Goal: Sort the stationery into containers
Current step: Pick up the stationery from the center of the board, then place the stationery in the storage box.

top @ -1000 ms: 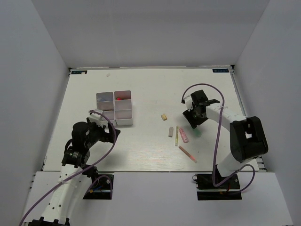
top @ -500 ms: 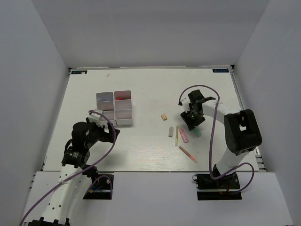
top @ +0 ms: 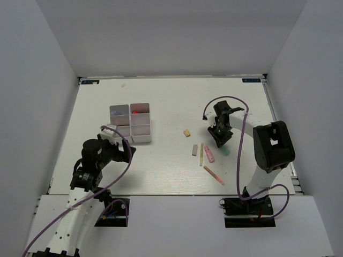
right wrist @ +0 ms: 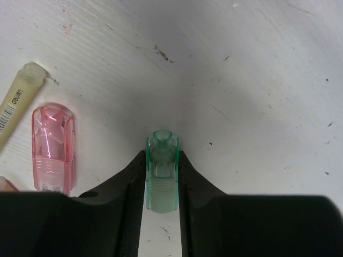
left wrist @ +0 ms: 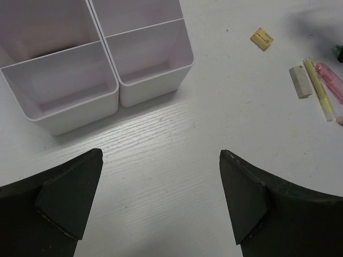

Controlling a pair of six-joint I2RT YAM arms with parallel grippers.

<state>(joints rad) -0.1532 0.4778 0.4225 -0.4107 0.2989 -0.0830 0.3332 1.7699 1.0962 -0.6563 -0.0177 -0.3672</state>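
A green highlighter [right wrist: 162,171] lies on the white table with its clear green cap pointing away. My right gripper [right wrist: 162,156] is shut on it, both fingers pressed against its sides. From above, that gripper [top: 221,142] sits at the right of the table, just over the green highlighter [top: 225,151]. A pink highlighter [right wrist: 52,147] and a yellowish pencil [right wrist: 21,96] lie to its left. The white divided container [top: 130,122] stands at the left. My left gripper [left wrist: 161,198] hangs open over bare table just in front of the container [left wrist: 155,88].
A beige eraser [top: 187,133], a grey eraser [top: 194,150] and a pinkish pencil [top: 213,175] lie mid-table near the pink highlighter [top: 209,153]. A red item [top: 138,112] sits in a far compartment. White walls enclose the table on three sides.
My right gripper swung down over the green highlighter and its jaws narrowed until they touch it. The left arm has stayed still.
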